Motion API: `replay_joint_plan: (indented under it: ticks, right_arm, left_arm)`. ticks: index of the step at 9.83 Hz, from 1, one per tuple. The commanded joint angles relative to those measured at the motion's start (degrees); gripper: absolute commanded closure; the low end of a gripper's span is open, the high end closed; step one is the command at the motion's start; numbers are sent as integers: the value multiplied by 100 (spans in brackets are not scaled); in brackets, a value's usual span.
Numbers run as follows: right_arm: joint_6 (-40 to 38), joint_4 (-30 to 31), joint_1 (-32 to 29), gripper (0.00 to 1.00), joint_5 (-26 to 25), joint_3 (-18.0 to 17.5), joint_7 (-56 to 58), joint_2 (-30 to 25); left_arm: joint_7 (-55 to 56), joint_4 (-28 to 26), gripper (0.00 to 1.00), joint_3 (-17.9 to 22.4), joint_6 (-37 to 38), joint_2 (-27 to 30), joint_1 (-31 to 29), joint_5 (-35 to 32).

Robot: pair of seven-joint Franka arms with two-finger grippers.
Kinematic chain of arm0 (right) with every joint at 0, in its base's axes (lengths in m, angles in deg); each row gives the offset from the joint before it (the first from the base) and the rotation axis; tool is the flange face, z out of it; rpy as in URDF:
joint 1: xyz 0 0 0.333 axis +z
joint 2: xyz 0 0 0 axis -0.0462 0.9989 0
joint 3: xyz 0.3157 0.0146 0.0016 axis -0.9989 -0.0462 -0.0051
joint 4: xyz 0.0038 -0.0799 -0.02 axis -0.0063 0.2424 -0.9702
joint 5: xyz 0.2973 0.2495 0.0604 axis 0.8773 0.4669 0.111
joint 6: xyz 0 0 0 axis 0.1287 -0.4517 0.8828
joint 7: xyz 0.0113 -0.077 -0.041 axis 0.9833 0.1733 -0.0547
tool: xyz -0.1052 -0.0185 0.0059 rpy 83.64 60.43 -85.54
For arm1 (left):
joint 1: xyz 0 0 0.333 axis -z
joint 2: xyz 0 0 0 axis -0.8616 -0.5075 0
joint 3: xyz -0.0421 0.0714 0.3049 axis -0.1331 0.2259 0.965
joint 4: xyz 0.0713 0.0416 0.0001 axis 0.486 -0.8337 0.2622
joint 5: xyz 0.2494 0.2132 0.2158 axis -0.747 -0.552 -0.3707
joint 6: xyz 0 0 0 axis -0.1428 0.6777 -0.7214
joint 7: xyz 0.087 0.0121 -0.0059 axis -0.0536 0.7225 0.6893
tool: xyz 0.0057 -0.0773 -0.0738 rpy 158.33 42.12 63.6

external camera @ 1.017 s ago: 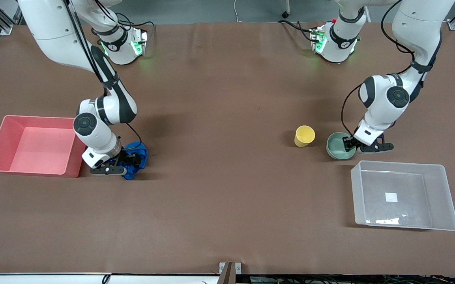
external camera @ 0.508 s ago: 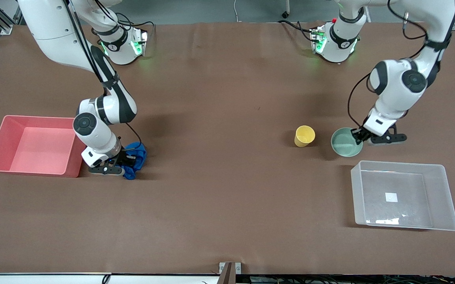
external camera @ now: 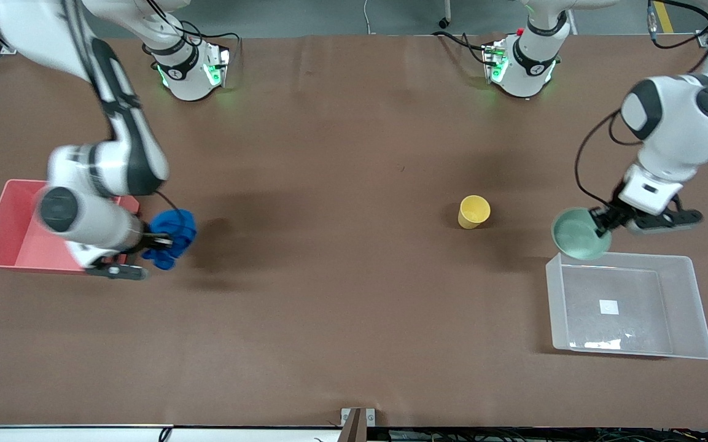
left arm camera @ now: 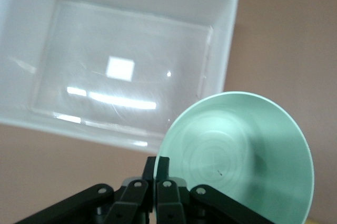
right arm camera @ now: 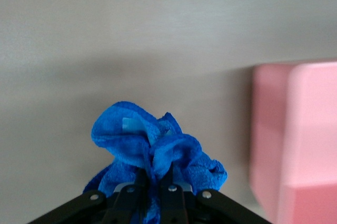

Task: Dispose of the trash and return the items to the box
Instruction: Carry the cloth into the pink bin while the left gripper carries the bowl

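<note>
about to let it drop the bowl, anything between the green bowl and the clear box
Nothing visible. The left gripper holds the green bowl in the air at the clear box rim; the box holds nothing.

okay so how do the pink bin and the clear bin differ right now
The pink bin is opaque and sits at the right arm's end of the table; the clear bin is see-through, with a white label on its bottom, at the left arm's end. Beside the pink bin the right gripper holds the blue cloth; at the clear bin's corner the left gripper holds the green bowl. Both bins are rectangular, open-topped and empty.
</note>
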Motion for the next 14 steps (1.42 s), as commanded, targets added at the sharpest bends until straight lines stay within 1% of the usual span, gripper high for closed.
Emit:
replay_joint_plan:
  ticks: [1, 2, 3, 4, 5, 6, 7, 8, 9, 10, 11, 12, 13, 14]
  right_arm:
    - [-710, -9, -990, 98, -68, -68, 1207, -659]
    - [-686, 52, -1517, 98, -104, -68, 1858, -652]
    - [-477, 61, -1983, 98, -244, -68, 2499, -583]
    - [48, 348, -2223, 98, -341, -68, 2758, -417]
    - [662, 778, -2408, 98, -394, -68, 2952, -345]
    - [1268, 1226, -2436, 97, -394, -68, 2980, -223]
    - [1727, 1361, -2445, 95, -403, -68, 2989, 57]
    - [1914, 1362, -2480, 88, -403, -68, 2980, 286]
    - [2003, 1371, -2497, 60, -403, -77, 2989, 410]
    - [2152, 1362, -2532, 1, -403, -77, 2989, 516]
    - [2180, 1353, -2567, 0, -403, -77, 3050, 508]
    - [1936, 1310, -2524, 0, -403, -77, 3286, 395]
    - [1403, 1040, -2506, 0, -403, -94, 3366, 124]
    - [745, 698, -2384, 0, -403, -120, 3315, -183]
  left_arm:
    - [-407, 1707, 100, 211, 556, -1446, -20, 87]
    - [-644, 2191, 100, 325, 583, -1860, -20, 279]
    - [-1056, 2553, 100, 466, 583, -2221, -29, 672]
    - [-1625, 2774, 100, 650, 583, -2520, -55, 1129]
    - [-2101, 2915, 100, 704, 549, -2845, -99, 1725]
    - [-2488, 2917, 100, 713, 461, -3057, -100, 2087]
    - [-2745, 2917, 100, 713, 243, -3268, -126, 2222]
    - [-2973, 2873, 99, 713, -38, -3444, -256, 2240]
    - [-3054, 2795, 97, 704, -75, -3489, -249, 2249]
    - [-3046, 2776, 93, 704, -76, -3507, -205, 2249]
    - [-3055, 2776, 75, 704, -76, -3499, -196, 2241]
    - [-3081, 2811, 31, 704, -32, -3412, -214, 2162]
    - [-3055, 2777, 19, 704, 3, -3202, -196, 2161]
    - [-3037, 2759, 12, 704, 273, -2948, -179, 2144]
